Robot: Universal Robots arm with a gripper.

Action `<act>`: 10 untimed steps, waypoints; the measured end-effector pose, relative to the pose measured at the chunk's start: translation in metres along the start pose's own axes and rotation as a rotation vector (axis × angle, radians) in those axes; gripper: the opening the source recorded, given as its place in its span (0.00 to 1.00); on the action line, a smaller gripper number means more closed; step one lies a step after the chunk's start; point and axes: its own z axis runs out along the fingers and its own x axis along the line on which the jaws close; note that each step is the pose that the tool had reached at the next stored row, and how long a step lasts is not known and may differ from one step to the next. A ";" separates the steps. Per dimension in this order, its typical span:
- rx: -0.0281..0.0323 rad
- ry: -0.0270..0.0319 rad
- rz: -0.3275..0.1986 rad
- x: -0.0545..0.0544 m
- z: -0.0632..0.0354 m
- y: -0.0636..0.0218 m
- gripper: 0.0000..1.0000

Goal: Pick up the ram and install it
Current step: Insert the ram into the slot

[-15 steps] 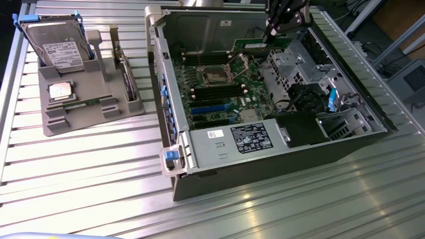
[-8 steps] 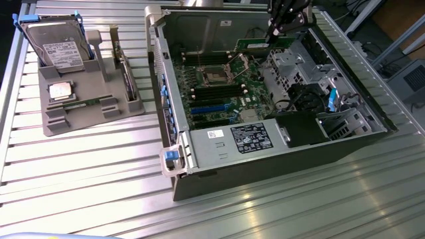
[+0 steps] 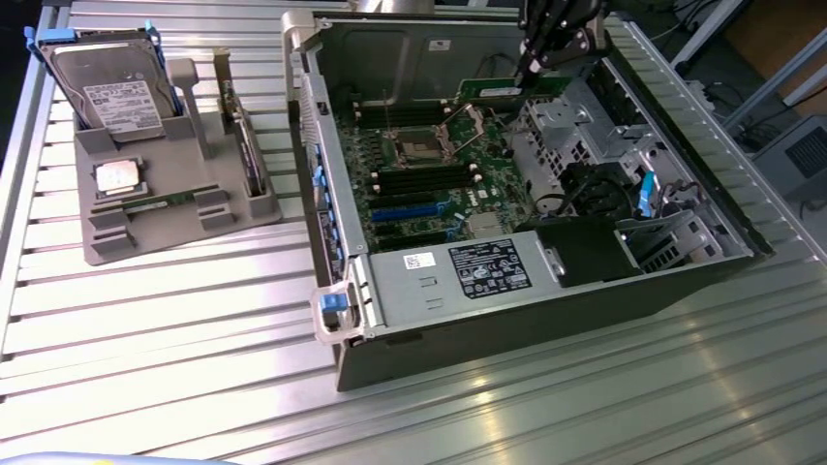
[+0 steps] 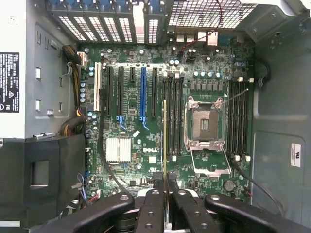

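Pinching the ram [image 4: 165, 141] edge-on, the pincer [image 4: 165, 183] hung over the motherboard [image 4: 131, 121] beside the memory slots [image 4: 175, 116]; pickup was complete, seating not yet done.

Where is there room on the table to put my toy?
Bare table lies in front of the gray tray, on the exterior view's left of the computer case. Inside the case is crowded: the hand holds the ram over the motherboard.

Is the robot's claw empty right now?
No, the gripper is shut on the ram, seen edge-on over the motherboard.
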 end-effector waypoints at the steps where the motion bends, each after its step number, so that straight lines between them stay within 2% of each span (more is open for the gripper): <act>1: 0.0000 0.0000 0.000 0.000 0.0006 0.0000 0.13; 10: 0.0000 0.0000 0.000 0.000 0.0099 -0.0005 0.13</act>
